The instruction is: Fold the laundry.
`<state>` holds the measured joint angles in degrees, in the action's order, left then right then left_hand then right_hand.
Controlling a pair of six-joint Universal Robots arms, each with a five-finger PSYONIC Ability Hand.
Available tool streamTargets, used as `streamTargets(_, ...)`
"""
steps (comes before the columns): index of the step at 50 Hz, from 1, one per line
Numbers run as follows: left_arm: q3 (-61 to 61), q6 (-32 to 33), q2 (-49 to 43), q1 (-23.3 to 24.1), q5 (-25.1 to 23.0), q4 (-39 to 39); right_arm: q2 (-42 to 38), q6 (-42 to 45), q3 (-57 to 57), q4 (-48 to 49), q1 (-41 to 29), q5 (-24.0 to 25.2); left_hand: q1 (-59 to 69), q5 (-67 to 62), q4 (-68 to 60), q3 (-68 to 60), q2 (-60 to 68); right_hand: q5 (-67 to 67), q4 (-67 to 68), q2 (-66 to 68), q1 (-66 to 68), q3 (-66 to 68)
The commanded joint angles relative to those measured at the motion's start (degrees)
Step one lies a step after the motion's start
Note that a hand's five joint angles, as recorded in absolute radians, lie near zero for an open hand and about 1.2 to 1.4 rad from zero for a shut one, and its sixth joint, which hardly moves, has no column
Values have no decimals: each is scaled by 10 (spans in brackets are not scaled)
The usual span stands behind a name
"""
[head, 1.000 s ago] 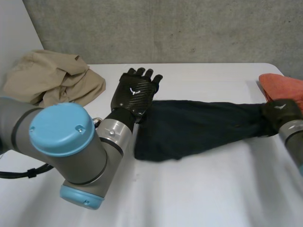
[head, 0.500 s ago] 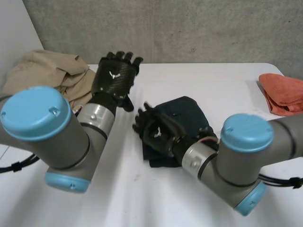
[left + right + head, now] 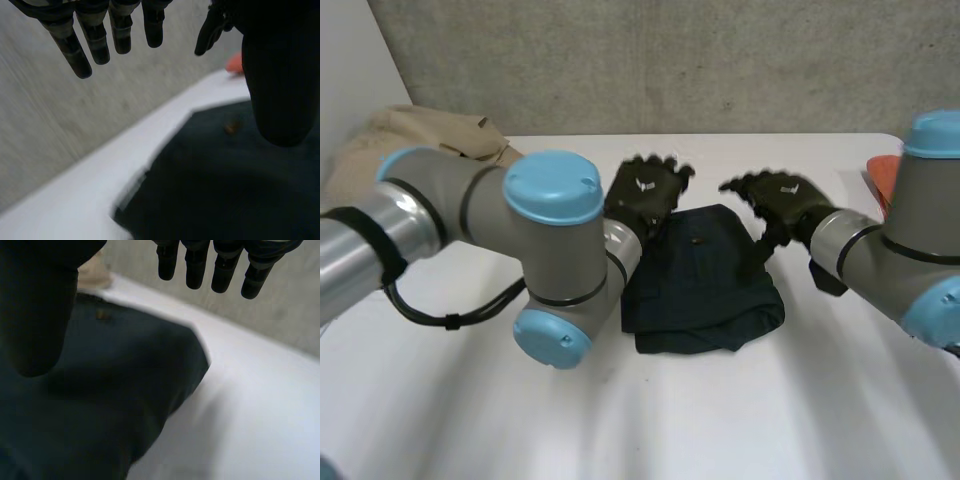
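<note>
A dark navy cloth (image 3: 705,285) lies folded into a compact block at the middle of the white table (image 3: 770,420). My left hand (image 3: 642,192) hovers over the cloth's far left corner, open, fingers straight and holding nothing. My right hand (image 3: 785,197) hangs over the far right corner, open too and clear of the cloth. In the left wrist view the straight fingers (image 3: 95,35) stand above the cloth (image 3: 225,180). In the right wrist view the fingers (image 3: 215,265) are spread over the cloth (image 3: 110,390), nothing between them and the thumb.
A crumpled tan garment (image 3: 425,135) lies at the table's back left, behind my left arm. An orange cloth (image 3: 878,172) sits at the right edge, behind my right arm. White tabletop stretches in front of the dark cloth.
My right hand brought the cloth's stretched right end over to the left, let it go and drew back to the right. The cloth went from a long strip to a folded block. My left hand shifted.
</note>
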<state>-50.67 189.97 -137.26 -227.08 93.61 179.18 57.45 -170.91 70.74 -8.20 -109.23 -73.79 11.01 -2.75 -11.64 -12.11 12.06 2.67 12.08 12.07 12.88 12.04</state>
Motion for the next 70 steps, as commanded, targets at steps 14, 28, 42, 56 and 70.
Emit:
streamTargets(14,51,26,-65,-21,-5,-161,-92,129,-80,-75,2,-86,-1,19,7,12,-12,-27,-21,-21,-29,-20)
streamTargets(28,-19,5,167,-30,-118,-91,141,170,236,179,-54,-86,-10,27,16,21,-21,-27,-21,-21,-29,-20)
streamTargets(42,-86,-89,233,-70,-404,-81,69,197,416,480,-130,-104,-1,19,7,12,-12,-27,-21,-21,-29,-20)
streamTargets(56,-107,-91,241,-68,-402,-81,-53,215,293,545,-126,-142,-1,19,7,12,-12,-27,-21,-21,-29,-20)
streamTargets(70,-104,-91,256,-68,-401,-78,-43,204,179,528,-78,-131,0,17,6,11,-10,673,679,679,671,680)
